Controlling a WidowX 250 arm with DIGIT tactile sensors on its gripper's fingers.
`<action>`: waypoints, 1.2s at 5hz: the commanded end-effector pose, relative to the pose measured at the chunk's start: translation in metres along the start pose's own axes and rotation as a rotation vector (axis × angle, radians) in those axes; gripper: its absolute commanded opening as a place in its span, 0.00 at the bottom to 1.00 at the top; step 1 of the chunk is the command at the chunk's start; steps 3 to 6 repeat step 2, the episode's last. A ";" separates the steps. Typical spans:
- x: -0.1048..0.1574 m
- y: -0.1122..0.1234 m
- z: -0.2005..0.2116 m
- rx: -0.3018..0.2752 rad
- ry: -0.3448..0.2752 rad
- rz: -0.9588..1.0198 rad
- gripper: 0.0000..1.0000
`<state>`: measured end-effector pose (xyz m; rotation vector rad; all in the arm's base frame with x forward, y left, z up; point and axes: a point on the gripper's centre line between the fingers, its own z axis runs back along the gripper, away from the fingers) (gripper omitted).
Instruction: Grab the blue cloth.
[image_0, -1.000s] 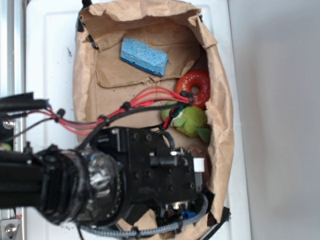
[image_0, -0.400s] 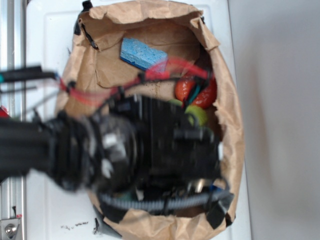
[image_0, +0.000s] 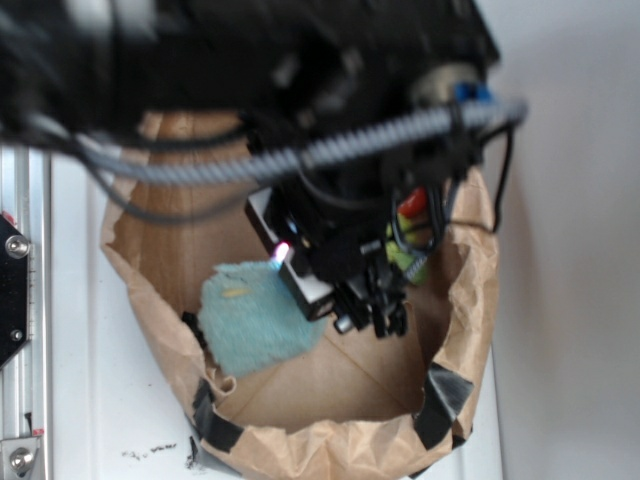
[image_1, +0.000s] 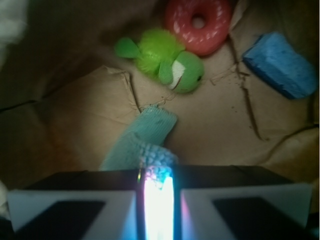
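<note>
Exterior view: the gripper (image_0: 290, 262) is clamped on the upper edge of the blue cloth (image_0: 255, 322), which hangs below the jaws inside the paper bag (image_0: 470, 330).

Wrist view: the jaws are closed on the blue cloth (image_1: 145, 137). Beyond them lie the green plush toy (image_1: 162, 59), the red ring (image_1: 198, 25) and, right, the blue sponge (image_1: 280, 65).

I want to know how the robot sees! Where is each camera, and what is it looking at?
Exterior: sits overhead, looking down into the paper bag; the blurry black arm fills the top.
Wrist: rides on the arm, looking past the gripper at the green toy, red ring and blue sponge.
Both show the blue cloth, held at the gripper.
</note>
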<state>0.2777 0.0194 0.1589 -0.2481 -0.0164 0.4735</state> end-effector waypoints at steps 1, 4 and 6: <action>-0.018 0.010 0.060 0.121 -0.122 -0.109 0.00; -0.027 0.011 0.062 0.170 -0.145 -0.154 0.00; -0.027 0.011 0.062 0.170 -0.145 -0.154 0.00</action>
